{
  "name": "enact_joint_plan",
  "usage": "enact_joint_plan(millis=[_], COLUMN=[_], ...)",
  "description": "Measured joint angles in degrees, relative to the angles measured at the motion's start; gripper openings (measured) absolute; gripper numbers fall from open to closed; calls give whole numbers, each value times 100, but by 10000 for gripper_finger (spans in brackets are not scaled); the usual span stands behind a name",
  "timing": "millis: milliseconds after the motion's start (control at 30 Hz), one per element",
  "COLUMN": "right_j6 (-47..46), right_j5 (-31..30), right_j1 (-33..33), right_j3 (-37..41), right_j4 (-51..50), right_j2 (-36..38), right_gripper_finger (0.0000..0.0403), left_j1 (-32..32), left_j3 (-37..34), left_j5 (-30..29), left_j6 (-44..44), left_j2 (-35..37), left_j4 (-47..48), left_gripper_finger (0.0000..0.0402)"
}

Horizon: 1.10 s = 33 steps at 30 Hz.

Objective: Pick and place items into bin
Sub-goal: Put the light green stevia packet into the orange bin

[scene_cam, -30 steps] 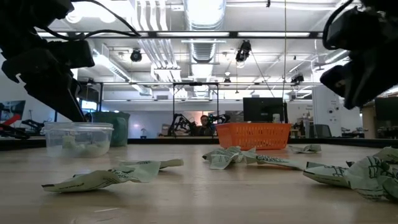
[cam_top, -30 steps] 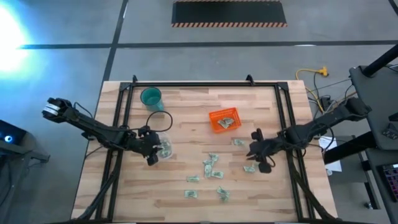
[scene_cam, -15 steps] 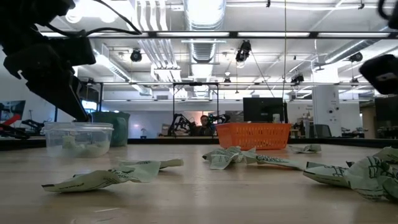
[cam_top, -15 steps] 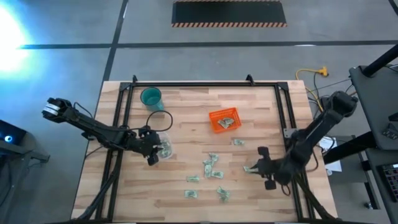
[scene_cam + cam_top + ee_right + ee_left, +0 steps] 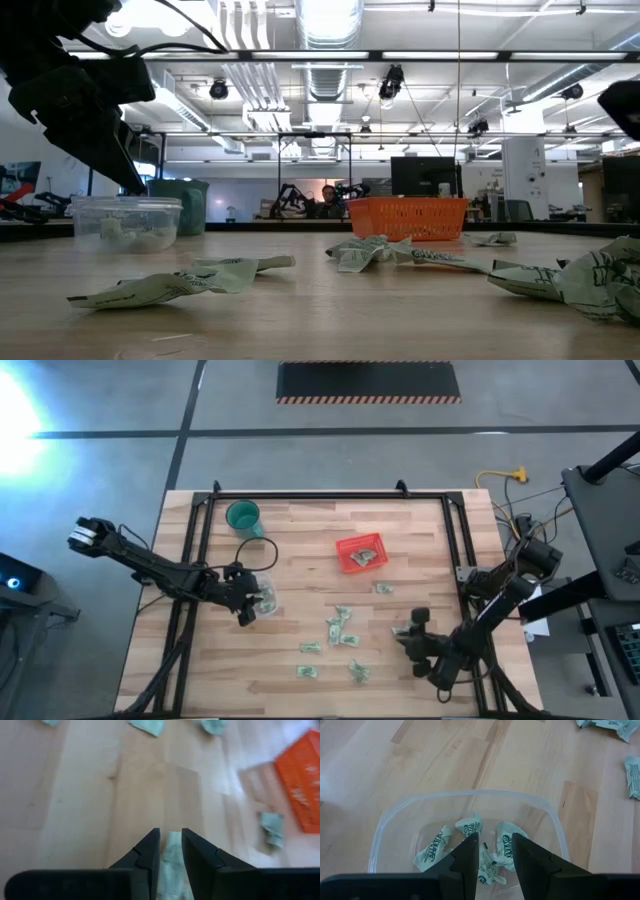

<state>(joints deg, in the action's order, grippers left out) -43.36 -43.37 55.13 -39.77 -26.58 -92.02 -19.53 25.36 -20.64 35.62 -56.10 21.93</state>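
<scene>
Several pale green and white items (image 5: 340, 628) lie scattered on the wooden table. More show inside the red bin (image 5: 360, 553), which stands at the middle far side. My left gripper (image 5: 495, 840) hangs open over a clear plastic tub (image 5: 470, 820) that holds several items. My right gripper (image 5: 171, 832) is low near the table's right near part, its fingers narrowly open. An item (image 5: 172, 851) on the table shows in the gap between them. The same item (image 5: 400, 631) lies just ahead of that gripper (image 5: 408, 639) in the high view. My right gripper comes slanting down from the table's near right side, and the item's end (image 5: 173, 840) shows between its two fingers. The item lies on the table. I cannot tell whether the fingers touch it.
A teal cup (image 5: 243, 517) stands at the far left, behind the clear tub (image 5: 265, 598). Loose items lie near the front (image 5: 308, 672) and beside the bin (image 5: 383, 589). A black frame rail (image 5: 455, 550) runs along the table's sides.
My right gripper has swung toward the table's near edge, gone down and rolled, ending low with its fingers at the item on the right. The item has stayed where it lay.
</scene>
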Motion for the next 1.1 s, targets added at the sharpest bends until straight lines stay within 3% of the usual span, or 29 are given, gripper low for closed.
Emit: enact_joint_plan(millis=[133,567,1100], right_j6=[-576,-1047,-884], right_j5=[-30,25,306], right_j1=[0,-40,-361], right_j3=[-331,-252,-51], right_j4=[-691,-685,-365], right_j2=[-64,-207,-350], right_gripper_finger=[91,171,153], left_j1=[0,0,0], left_j3=[-10,-13,-21], left_j5=[0,0,-2], left_j6=[-2,-2,-28], left_j2=[0,0,0], left_j4=[4,0,-46], left_gripper_finger=[99,99,99])
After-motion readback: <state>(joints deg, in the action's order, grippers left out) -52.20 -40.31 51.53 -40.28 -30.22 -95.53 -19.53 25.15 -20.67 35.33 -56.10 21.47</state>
